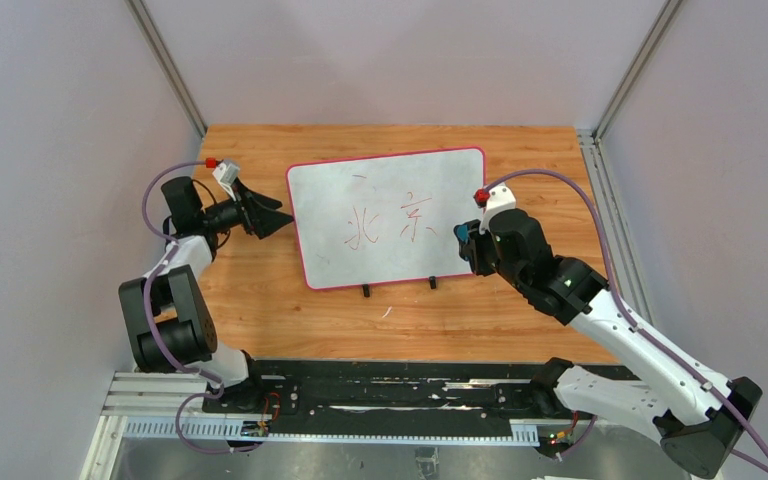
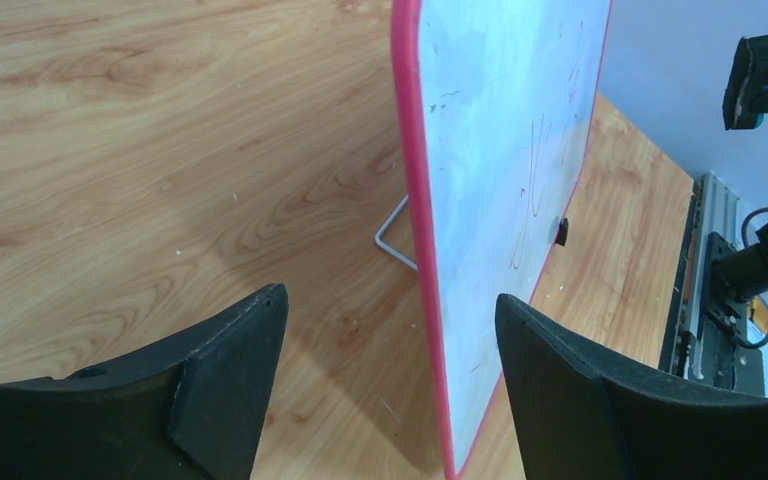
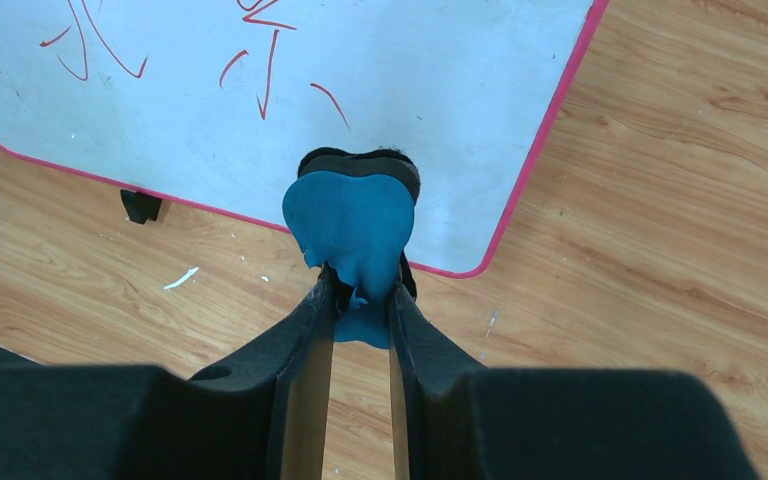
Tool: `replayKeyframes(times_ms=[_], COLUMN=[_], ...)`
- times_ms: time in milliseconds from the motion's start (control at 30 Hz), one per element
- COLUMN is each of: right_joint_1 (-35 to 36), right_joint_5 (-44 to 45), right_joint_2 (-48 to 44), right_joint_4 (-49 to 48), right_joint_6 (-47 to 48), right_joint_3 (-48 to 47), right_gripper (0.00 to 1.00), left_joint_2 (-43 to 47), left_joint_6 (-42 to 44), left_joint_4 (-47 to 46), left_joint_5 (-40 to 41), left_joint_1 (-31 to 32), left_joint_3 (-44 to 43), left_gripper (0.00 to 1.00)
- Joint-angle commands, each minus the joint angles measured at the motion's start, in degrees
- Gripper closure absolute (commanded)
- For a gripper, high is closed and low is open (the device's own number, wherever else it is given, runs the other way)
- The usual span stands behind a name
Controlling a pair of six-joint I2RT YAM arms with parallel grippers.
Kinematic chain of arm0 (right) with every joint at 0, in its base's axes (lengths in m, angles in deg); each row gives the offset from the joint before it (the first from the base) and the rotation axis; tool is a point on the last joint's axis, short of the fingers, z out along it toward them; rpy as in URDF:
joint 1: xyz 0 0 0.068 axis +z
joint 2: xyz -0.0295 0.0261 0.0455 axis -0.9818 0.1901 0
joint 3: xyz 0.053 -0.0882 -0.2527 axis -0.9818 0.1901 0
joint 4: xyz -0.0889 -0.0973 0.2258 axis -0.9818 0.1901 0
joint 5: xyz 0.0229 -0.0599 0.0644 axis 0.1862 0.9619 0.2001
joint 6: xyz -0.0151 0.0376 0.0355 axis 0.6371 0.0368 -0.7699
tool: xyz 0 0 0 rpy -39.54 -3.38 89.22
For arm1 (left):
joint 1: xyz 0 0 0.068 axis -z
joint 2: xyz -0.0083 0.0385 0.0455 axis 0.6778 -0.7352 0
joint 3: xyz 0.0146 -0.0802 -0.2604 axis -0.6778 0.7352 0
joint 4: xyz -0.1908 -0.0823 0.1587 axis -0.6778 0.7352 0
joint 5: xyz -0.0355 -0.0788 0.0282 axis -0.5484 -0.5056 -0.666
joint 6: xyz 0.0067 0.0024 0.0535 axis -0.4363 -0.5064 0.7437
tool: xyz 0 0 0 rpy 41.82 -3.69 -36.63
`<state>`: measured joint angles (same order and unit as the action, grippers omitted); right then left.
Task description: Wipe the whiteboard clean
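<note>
The whiteboard [image 1: 390, 215] stands tilted on the wooden table, with a pink-red rim, two black feet [image 1: 365, 291] on its near edge and red handwritten characters [image 1: 390, 222] in the middle. My left gripper [image 1: 278, 216] is open at the board's left edge. In the left wrist view the rim [image 2: 412, 200] runs between the spread fingers of this gripper [image 2: 390, 298] without touching them. My right gripper [image 1: 467, 245] is shut on a blue eraser [image 3: 352, 215] with a black felt pad. It holds the eraser at the board's [image 3: 410, 90] right edge, to the right of the red marks.
A wire stand [image 2: 392, 235] props the board from behind. A small white scrap [image 1: 387, 312] lies on the table [image 1: 260, 310] in front of the board. Grey walls close in the back and sides. A black rail [image 1: 400, 395] runs along the near edge.
</note>
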<state>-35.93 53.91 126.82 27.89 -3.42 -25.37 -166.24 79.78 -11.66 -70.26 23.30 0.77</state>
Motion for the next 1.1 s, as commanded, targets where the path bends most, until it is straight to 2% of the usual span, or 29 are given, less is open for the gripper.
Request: replayKeyframes(times_ms=[0, 467, 800, 933, 1000, 1067], right_joint_1=[0.95, 1.01, 1.06, 0.94, 1.02, 1.00], right_joint_5=[1.15, 1.86, 2.18, 2.31, 2.40, 2.55], right_joint_2=[0.03, 0.06, -0.60, -0.67, -0.76, -0.68], right_joint_4=[0.16, 0.32, 0.48, 0.64, 0.64, 0.62], right_joint_6=[0.75, 0.84, 0.94, 0.91, 0.96, 0.97], right_joint_3=[-1.48, -1.58, -1.31, -1.23, -1.17, -1.18], right_gripper=[0.99, 0.99, 0.99, 0.99, 0.99, 0.99], left_joint_2=[-2.05, -3.61, -4.43, -4.49, -4.37, -4.44], left_joint_6=[0.70, -0.26, -0.56, -0.68, -0.65, -0.60], left_joint_4=[-0.10, -0.13, -0.18, -0.18, -0.18, -0.14], left_joint_5=[-1.67, 1.72, 3.10, 3.28, 3.37, 3.37], left_joint_1=[0.72, 6.27, 9.11, 9.34, 9.33, 9.32], left_joint_3=[-2.77, -6.88, -8.39, -8.66, -8.65, -8.59], left_gripper=[0.20, 0.22, 0.29, 0.34, 0.41, 0.52])
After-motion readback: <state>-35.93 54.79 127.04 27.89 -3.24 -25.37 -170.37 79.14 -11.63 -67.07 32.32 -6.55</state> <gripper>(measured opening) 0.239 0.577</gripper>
